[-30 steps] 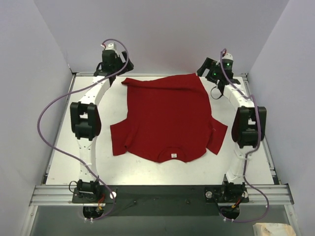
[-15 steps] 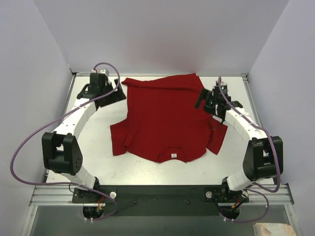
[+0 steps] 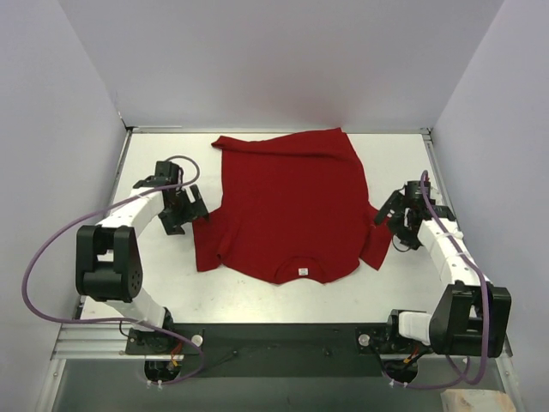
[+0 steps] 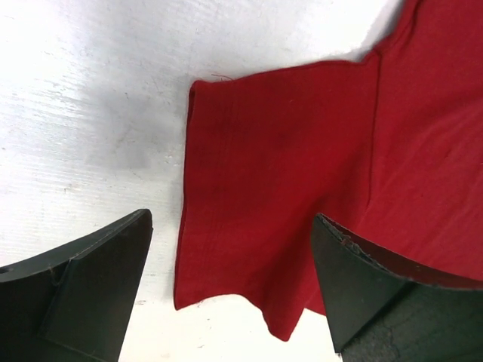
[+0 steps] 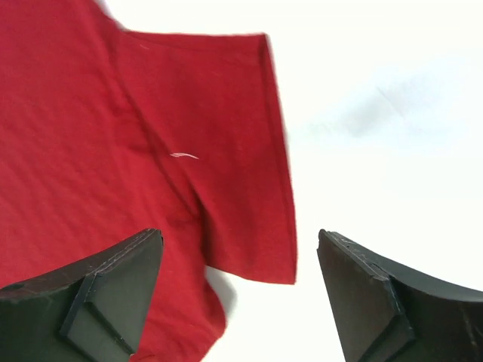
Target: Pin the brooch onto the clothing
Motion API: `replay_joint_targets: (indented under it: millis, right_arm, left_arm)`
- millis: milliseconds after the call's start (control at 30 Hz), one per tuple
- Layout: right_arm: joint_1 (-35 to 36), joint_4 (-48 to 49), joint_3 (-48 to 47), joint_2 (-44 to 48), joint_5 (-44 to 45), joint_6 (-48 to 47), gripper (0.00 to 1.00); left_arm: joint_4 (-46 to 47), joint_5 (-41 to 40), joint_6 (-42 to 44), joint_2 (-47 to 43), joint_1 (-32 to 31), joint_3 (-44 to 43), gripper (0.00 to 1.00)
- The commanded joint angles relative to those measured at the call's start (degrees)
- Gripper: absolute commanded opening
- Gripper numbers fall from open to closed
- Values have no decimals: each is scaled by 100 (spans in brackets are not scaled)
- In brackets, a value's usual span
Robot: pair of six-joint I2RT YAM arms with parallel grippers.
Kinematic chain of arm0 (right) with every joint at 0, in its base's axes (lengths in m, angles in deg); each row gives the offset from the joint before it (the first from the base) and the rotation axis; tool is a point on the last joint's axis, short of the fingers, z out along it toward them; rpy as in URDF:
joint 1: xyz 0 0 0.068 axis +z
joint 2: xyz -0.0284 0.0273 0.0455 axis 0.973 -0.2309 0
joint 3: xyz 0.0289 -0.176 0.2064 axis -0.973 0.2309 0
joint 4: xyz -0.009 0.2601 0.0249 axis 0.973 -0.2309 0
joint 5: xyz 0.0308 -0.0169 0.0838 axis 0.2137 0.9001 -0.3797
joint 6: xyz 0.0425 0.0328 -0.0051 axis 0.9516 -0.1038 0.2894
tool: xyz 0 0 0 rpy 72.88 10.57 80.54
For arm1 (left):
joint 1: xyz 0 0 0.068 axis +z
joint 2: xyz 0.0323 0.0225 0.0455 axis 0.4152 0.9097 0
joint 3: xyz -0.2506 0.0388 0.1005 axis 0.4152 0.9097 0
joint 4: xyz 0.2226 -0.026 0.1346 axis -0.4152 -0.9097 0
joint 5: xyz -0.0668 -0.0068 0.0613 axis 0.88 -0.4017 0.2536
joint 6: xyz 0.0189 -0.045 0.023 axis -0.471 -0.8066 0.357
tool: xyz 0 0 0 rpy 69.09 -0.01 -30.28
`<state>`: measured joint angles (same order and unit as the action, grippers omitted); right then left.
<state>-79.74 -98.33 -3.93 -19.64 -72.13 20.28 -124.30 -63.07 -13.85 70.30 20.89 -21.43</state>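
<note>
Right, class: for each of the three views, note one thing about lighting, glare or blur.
Top external: even light, the T-shirt sharp, only soft shadows on the table. Left wrist: the table glares near white, and the dark fingers show little detail. Right wrist: the table is blown out to plain white, and the sleeve has a slightly smeared edge.

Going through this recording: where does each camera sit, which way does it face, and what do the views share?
Top external: above and behind the arm bases, looking down on the table and red T-shirt; both arms show, with left gripper and right gripper.
Left wrist: on the left arm, looking down between its open fingers at the sleeve by the left arm.
Right wrist: likewise, between its open fingers at the sleeve by the right arm.
Shared: the T-shirt appears in all three.
</note>
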Motion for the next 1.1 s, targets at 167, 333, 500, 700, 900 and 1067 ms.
replay_joint_targets:
  millis: [167,333,500,700,900,1067]
  right_arm:
    - [-69,-672,165,-706,80,-78,85]
    - [-139,-698,183,-1005,-77,-192,80]
    - [-165,-716,112,-1286,-438,-307,70]
    - [-165,-734,130,-1673,-482,-465,57]
    - [-165,-734,68,-1902,-465,-535,0]
    - [-174,-778,86,-1788,-290,-544,0]
  left_arm:
    - [-101,-70,128,496,12,-1,84]
    - [172,-44,146,750,-5,148,74]
    - [277,-194,198,1084,-5,87,52]
    - [348,-264,155,1226,3,-45,27]
    - [85,-484,251,1182,4,-291,0]
    - [-188,-922,365,1217,30,-537,0]
